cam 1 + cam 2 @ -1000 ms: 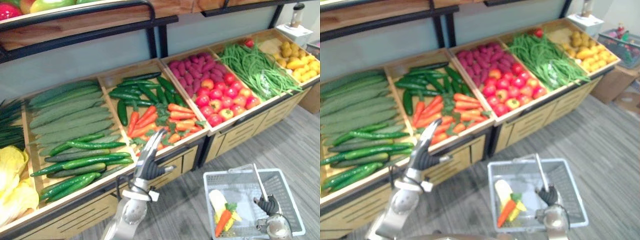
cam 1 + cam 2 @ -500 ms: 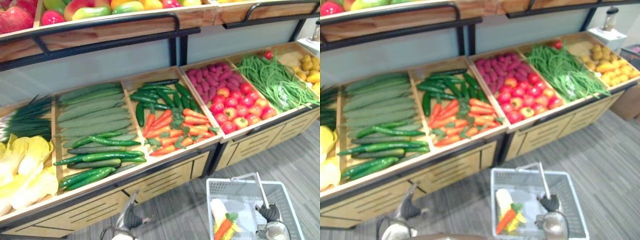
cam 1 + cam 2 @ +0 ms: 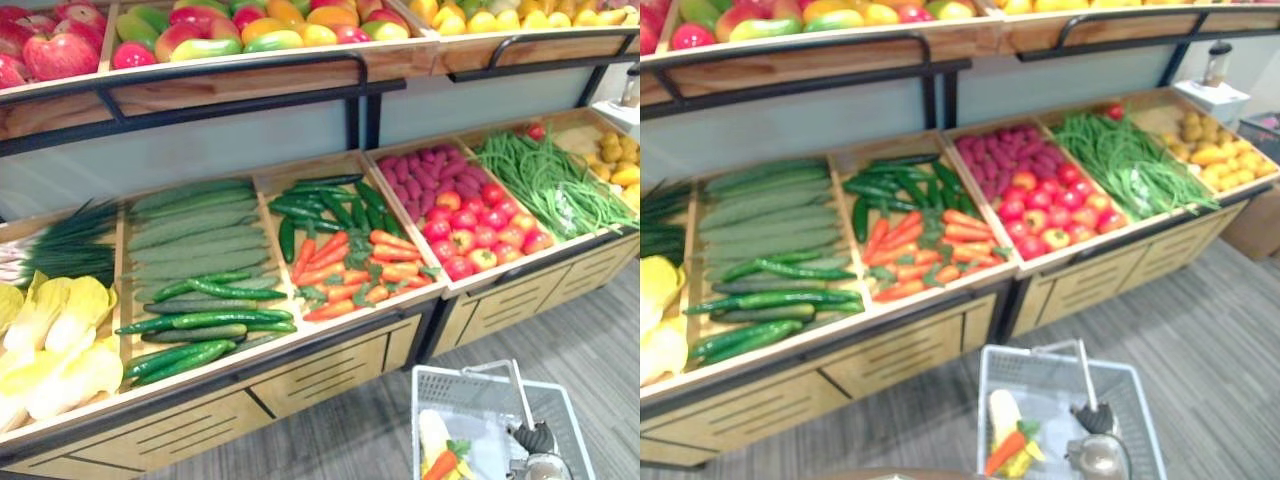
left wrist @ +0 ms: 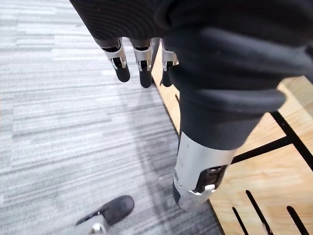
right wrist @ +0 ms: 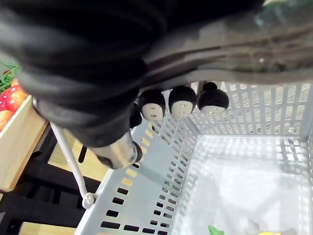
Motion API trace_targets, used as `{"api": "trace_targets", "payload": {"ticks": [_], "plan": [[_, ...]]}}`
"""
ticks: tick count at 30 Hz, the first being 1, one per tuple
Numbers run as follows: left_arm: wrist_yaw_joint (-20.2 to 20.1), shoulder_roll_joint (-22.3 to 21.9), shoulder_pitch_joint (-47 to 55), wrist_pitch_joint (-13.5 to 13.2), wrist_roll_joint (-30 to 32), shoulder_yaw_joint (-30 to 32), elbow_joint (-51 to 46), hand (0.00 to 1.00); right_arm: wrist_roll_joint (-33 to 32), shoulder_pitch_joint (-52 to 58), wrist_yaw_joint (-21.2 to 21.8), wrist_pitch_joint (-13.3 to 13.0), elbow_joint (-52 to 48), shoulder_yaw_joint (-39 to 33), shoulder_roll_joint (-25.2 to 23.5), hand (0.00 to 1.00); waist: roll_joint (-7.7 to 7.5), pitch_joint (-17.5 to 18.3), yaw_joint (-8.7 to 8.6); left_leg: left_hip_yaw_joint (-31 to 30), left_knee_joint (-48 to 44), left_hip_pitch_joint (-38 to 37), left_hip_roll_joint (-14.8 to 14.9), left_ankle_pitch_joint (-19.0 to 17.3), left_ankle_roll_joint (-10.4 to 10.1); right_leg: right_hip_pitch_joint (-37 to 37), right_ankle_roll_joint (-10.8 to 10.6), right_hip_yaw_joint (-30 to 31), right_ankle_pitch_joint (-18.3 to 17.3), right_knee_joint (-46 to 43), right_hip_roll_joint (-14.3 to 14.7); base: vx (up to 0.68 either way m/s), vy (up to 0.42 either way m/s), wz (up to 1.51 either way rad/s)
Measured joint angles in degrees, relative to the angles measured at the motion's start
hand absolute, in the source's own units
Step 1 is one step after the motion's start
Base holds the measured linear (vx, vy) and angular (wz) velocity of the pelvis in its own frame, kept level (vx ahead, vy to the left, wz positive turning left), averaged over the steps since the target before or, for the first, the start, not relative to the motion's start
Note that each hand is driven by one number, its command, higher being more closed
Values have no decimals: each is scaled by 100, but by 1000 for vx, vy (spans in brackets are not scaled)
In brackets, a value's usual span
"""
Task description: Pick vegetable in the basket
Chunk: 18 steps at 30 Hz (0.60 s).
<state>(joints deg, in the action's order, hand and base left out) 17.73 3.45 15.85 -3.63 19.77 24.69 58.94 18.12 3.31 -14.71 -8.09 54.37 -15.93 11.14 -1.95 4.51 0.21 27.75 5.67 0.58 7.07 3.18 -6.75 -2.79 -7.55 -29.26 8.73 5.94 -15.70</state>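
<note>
In the near-right basket [image 3: 440, 395] a carrot [image 3: 440, 466] already lies; your right hand [image 3: 538, 440] grips the handle [image 3: 519, 392], your left hand [image 4: 143, 68] hangs open and empty, so further picks seem left.

**Silver fingers, black covers: how our hands look**

On our left hand [image 4: 143, 58] we see a row of silver fingers [image 4: 117, 53] with small dark insets in the metal, each ending in a rounded black tip. Its thumb [image 4: 195, 169] is a silver cylinder with dark fittings and a black end. A black ribbed cover [image 4: 230, 63] wraps the back and wrist in thick soft folds. Our right hand [image 5: 151, 105] has bulbous black fingertips [image 5: 182, 101], some with a pale oval pad, under the same kind of cover. At the lower right of the left eye view, its wrist [image 3: 546, 468] is a rounded silver-grey cap.
</note>
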Motion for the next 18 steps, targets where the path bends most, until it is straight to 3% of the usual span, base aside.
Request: {"api": "trace_targets", "payload": {"ticks": [4,12,14,18], "plan": [[-245,-8,-82,111,-154,-4,53,0,1,-5,159,45,23,56,-1,100,-42,-11,-2,11,13,-1,7,-10,-8,-1,-24,15,-20,0,5,-15,0,-1],[-275,-17,-209,114,-158,-181,52,0,2,-98,287,72,58,88,-96,100,-118,-56,32,122,-31,-82,2,-72,-18,17,10,127,-8,-10,7,3,3,-6],[-273,-18,-298,112,-162,-191,47,0,0,-111,282,90,54,62,-94,100,-157,-148,27,70,-728,179,129,-409,29,4,14,131,-44,-156,-65,0,-2,4],[-267,-6,-472,117,-382,-208,48,0,-5,-104,279,176,-12,-135,-129,100,-47,-349,28,-107,-2604,990,698,-1413,87,-424,21,192,-337,-1094,-160,-12,30,-3]]}}
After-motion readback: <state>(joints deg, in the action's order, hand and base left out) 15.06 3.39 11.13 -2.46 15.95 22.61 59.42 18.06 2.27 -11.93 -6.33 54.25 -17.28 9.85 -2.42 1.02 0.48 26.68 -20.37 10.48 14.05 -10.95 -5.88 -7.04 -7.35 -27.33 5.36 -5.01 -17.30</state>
